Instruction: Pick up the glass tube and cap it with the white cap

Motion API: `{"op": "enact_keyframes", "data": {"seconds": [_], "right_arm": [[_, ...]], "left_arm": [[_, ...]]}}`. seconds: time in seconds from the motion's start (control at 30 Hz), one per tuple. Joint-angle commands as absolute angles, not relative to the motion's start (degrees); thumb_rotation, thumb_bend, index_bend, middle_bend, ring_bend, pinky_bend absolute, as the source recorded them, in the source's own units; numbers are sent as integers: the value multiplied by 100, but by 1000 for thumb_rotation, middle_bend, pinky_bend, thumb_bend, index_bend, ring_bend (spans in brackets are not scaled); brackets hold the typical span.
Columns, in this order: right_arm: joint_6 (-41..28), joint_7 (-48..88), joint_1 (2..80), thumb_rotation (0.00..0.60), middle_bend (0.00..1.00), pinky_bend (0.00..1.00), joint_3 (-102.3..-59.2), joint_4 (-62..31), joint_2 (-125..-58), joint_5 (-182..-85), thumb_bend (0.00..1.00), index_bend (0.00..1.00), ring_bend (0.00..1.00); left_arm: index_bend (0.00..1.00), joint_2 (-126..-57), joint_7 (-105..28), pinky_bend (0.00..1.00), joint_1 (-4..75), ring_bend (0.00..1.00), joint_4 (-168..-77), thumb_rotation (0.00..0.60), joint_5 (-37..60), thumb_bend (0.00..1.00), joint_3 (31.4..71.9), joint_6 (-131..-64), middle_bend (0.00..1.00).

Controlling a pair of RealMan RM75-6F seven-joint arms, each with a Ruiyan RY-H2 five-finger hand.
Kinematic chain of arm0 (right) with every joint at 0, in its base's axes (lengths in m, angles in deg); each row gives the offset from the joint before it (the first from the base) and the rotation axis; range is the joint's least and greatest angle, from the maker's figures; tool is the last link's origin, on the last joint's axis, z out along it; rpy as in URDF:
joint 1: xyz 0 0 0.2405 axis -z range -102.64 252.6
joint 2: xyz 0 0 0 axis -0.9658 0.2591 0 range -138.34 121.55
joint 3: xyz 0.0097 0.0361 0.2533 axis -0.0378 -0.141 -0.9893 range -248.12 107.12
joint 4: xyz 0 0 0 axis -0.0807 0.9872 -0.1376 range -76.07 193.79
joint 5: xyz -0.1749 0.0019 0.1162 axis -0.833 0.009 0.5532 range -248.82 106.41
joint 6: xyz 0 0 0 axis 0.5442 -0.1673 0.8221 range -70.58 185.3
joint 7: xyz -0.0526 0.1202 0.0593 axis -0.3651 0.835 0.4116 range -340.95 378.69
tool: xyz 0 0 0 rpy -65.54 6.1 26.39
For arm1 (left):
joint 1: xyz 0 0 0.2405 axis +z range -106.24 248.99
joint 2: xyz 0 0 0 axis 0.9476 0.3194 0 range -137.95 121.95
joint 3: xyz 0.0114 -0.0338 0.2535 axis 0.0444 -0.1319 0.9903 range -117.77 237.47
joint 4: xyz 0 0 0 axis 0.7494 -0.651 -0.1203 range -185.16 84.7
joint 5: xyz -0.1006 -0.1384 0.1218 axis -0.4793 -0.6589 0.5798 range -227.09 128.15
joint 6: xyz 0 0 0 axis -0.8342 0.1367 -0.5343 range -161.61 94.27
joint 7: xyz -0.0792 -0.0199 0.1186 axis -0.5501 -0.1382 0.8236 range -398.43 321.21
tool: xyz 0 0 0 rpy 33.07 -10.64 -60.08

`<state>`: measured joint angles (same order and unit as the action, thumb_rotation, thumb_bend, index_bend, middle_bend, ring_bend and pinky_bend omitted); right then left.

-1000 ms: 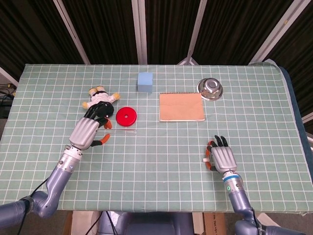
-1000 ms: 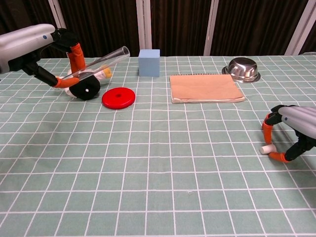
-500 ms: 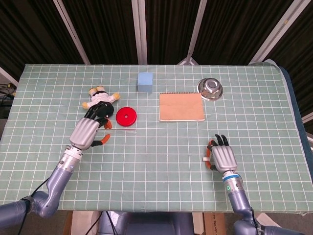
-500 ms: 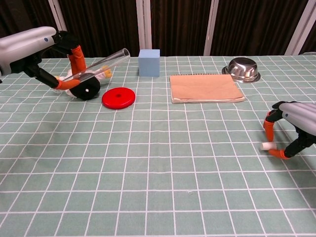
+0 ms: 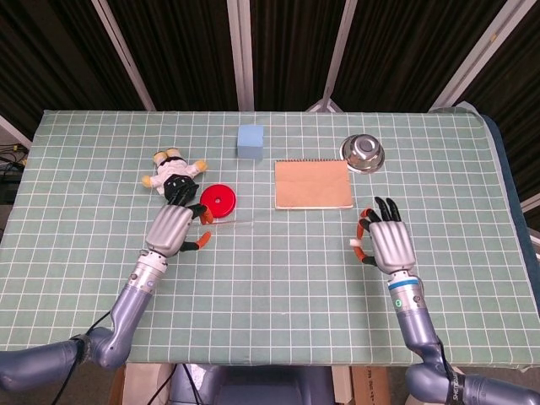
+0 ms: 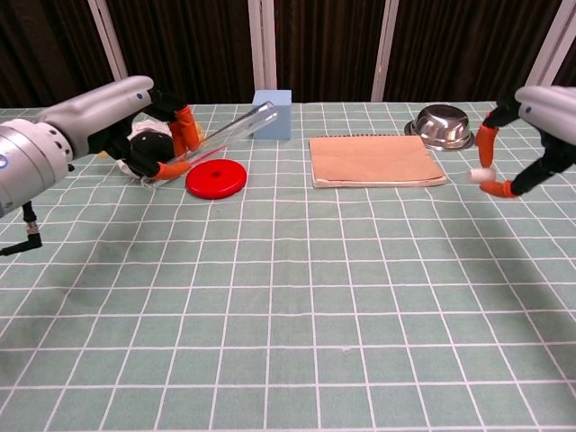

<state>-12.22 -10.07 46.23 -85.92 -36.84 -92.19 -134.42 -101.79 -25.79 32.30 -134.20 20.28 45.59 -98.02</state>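
My left hand (image 6: pixel 135 117) (image 5: pixel 173 228) holds the clear glass tube (image 6: pixel 225 130), tilted with its open end up toward the right, above the red disc. In the head view the tube (image 5: pixel 229 223) shows only as a thin pale line right of the hand. My right hand (image 6: pixel 531 135) (image 5: pixel 388 240) is raised off the table at the right. It pinches the small white cap (image 6: pixel 483 171) (image 5: pixel 357 244) between orange fingertips. The two hands are far apart, with the notebook between them.
A red disc (image 6: pixel 216 177) lies below the tube. A stuffed toy (image 5: pixel 173 171) lies behind the left hand. A blue cube (image 6: pixel 271 113), a tan notebook (image 6: pixel 373 160) and a steel bowl (image 6: pixel 439 126) stand at the back.
The right hand has lifted the white cap off the table and moved up and forward. The left hand has carried the tube to the right, toward the middle.
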Motion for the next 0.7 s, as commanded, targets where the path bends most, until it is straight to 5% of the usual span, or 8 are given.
{"op": "enact_keyframes", "data": {"seconds": [0.03, 0.7], "right_arm": [[-1307, -1183, 4418, 600, 316, 0, -8723, -3717, -9129, -13691, 373, 643, 73], [-1745, -1670, 3499, 600, 316, 0, -8600, -1973, -9961, -15462, 373, 643, 73]], "left_arm": [[552, -10441, -2413, 0, 3060, 78, -13198, 600, 1825, 529, 4418, -9707, 575], [553, -11503, -1735, 0, 2282, 78, -12498, 600, 1315, 530, 4003, -9538, 578]]}}
